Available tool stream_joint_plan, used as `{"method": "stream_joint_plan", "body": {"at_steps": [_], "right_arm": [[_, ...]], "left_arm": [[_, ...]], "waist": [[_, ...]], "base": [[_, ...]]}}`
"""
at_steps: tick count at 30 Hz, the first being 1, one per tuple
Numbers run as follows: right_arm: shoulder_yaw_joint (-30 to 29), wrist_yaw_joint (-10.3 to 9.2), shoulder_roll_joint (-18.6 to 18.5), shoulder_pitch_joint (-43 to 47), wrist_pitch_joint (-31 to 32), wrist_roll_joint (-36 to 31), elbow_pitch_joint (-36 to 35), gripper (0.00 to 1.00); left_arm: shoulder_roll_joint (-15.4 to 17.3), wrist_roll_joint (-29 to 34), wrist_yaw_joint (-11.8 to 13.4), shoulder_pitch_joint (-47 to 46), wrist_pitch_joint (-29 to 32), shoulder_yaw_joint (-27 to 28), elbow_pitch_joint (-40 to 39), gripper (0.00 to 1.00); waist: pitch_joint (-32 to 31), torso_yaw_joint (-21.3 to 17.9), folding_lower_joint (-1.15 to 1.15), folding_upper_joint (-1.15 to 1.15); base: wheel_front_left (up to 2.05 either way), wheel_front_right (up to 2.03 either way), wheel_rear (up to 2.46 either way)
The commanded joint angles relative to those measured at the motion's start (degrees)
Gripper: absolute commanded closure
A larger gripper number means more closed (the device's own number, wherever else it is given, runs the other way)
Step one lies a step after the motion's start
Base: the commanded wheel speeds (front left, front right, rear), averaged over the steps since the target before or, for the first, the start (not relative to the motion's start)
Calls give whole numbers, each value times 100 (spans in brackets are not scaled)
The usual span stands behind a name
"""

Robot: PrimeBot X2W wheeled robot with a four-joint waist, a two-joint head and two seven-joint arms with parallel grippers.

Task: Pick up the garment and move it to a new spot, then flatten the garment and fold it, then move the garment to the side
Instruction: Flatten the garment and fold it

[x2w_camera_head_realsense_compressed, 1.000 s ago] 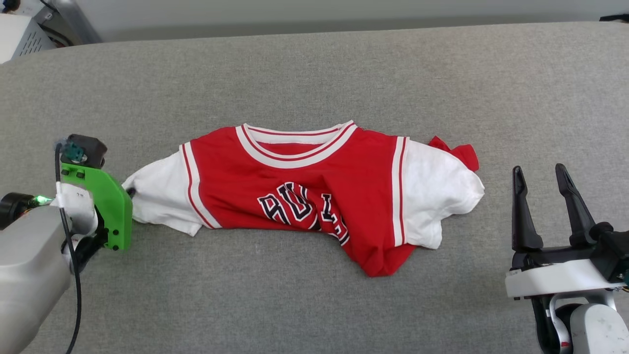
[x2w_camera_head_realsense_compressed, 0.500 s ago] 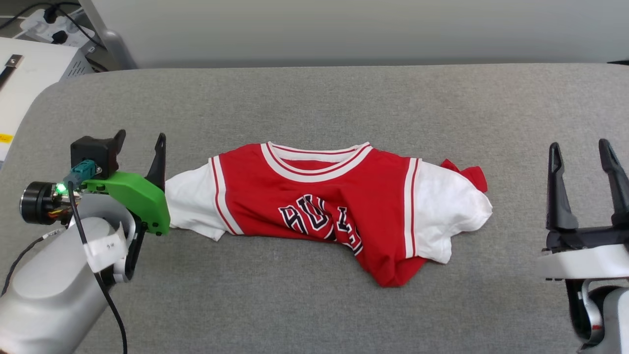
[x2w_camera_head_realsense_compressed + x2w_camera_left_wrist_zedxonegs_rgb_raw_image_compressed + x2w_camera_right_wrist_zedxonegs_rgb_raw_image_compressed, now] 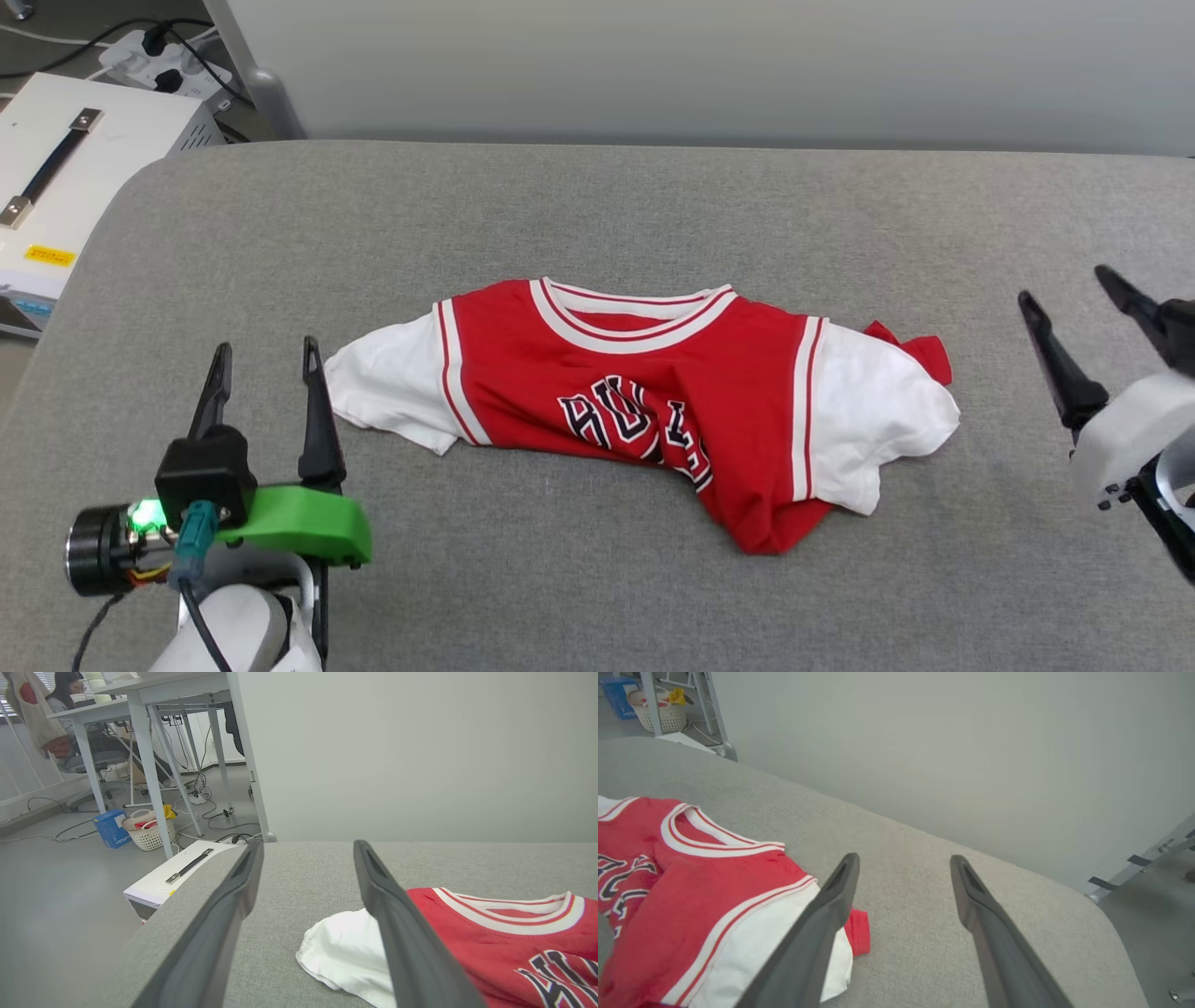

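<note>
Shirt [image 3: 644, 392] lies rumpled, front up, mid-cushion [image 3: 597, 205]. Left gripper [image 3: 265, 345], just left of its white sleeve, and right gripper [image 3: 1064, 285], near its right side, both stand spread and empty.

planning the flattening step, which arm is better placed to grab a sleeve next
Probably left. The left gripper stands open right beside the garment's nearer white sleeve; the right gripper, also open, sits farther from the other sleeve.

The left gripper [image 3: 266, 347] has long dark fingers [image 3: 319, 425] and a green plastic bracket [image 3: 299, 525] — the right gripper [image 3: 1066, 286], a white housing [image 3: 1123, 431].
</note>
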Motion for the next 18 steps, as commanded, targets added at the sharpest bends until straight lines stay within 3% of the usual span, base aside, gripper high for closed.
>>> {"method": "stream_joint_plan", "body": {"at_steps": [1, 8, 12, 18], "right_arm": [[226, 36, -192, -126, 375, 276, 13, 0], [1069, 36, -941, -501, 2311, 1650, 102, 0], [1356, 36, -1030, -730, 3093, 2129, 234, 0], [1692, 36, -922, -1192, 3483, 2289, 803, 0]], "left_arm": [[-139, 149, -47, 215, -33, 166, -56, 0], [-706, 746, -454, 713, -33, 764, -169, 0], [-959, 1004, -735, 664, -33, 972, -116, 0], [-1312, 1330, -1070, 463, -33, 1214, -28, 0]], "waist": [[24, 0, 0, 0], [241, 83, 0, 0], [431, 182, 0, 0], [728, 340, 0, 0]], "base": [[0, 0, 0], [0, 0, 0], [0, 0, 0], [0, 0, 0]]}}
